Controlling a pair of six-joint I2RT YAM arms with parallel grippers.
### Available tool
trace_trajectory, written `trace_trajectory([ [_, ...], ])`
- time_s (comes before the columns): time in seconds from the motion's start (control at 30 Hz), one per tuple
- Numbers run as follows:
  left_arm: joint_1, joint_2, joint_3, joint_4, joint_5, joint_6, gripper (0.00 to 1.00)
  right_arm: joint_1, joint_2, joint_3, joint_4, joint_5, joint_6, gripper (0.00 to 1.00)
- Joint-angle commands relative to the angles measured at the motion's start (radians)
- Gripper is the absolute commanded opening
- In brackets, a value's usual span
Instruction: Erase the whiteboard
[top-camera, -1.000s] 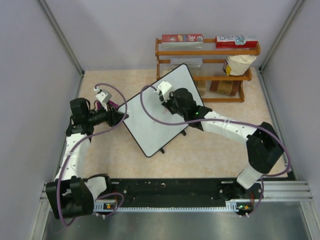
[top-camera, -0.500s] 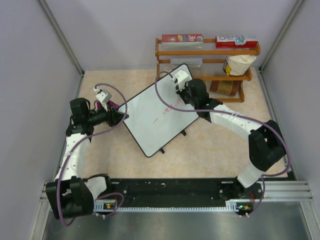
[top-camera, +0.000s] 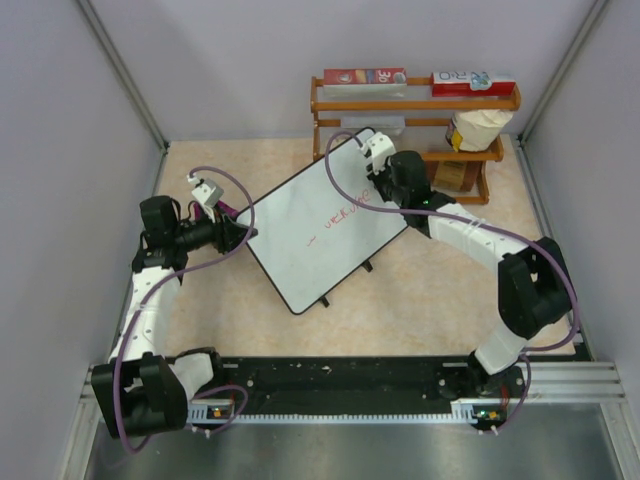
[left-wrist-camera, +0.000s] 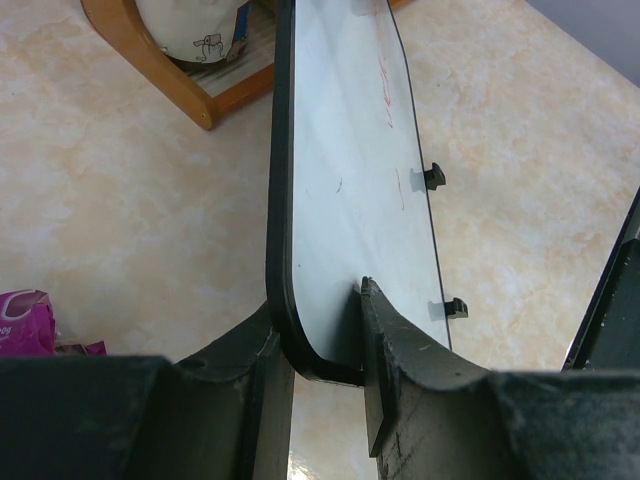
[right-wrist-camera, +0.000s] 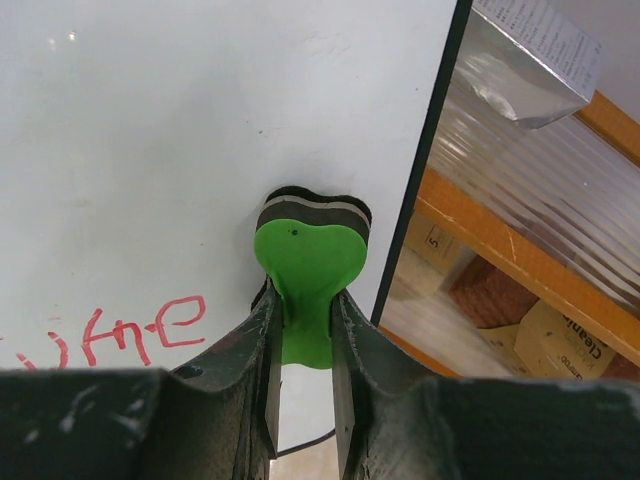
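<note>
Beige bench (top-camera: 250, 320) below: my left jaws are clamped on the left corner of the whiteboard (top-camera: 300, 250), which sits angled across mid-bench. My right jaws grip a green eraser (right-wrist-camera: 305, 265) pressed on the board near its far edge, beside red writing (top-camera: 341, 214) and the wooden rack (top-camera: 415, 100).

Left: corner of whiteboard (left-wrist-camera: 340, 180) sits between fingers of left gripper (left-wrist-camera: 320, 340), board running ahead of them. Right: eraser (right-wrist-camera: 305, 250) between fingers of right gripper (right-wrist-camera: 300, 320), pad on board just ahead of fingertips. Handwriting (right-wrist-camera: 130, 330) to their left; board edge, then wooden rack (right-wrist-camera: 520, 250), to their right.
</note>
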Motion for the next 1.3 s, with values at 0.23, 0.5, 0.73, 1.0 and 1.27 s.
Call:
trace_trajectory([
  [0.23, -0.020, -0.004, -0.029, -0.015, -0.018, 0.149, 0.00, -0.006, 0.000, -0.002, 0.057, -0.132, 0.037, 0.00],
  [0.5, -0.022, -0.004, -0.026, -0.015, -0.015, 0.145, 0.00, 0.014, 0.008, -0.037, 0.104, -0.203, 0.030, 0.00],
  [0.73, -0.020, -0.012, -0.027, -0.015, -0.013, 0.144, 0.00, 0.056, -0.006, -0.068, 0.142, -0.250, 0.007, 0.00],
  [1.0, -0.020, -0.012, -0.029, -0.013, -0.013, 0.145, 0.00, 0.109, -0.027, -0.071, 0.115, -0.263, 0.023, 0.00],
  [1.27, -0.020, -0.015, -0.029, -0.015, -0.010, 0.145, 0.00, 0.206, -0.047, -0.066, 0.090, -0.270, 0.049, 0.00],
])
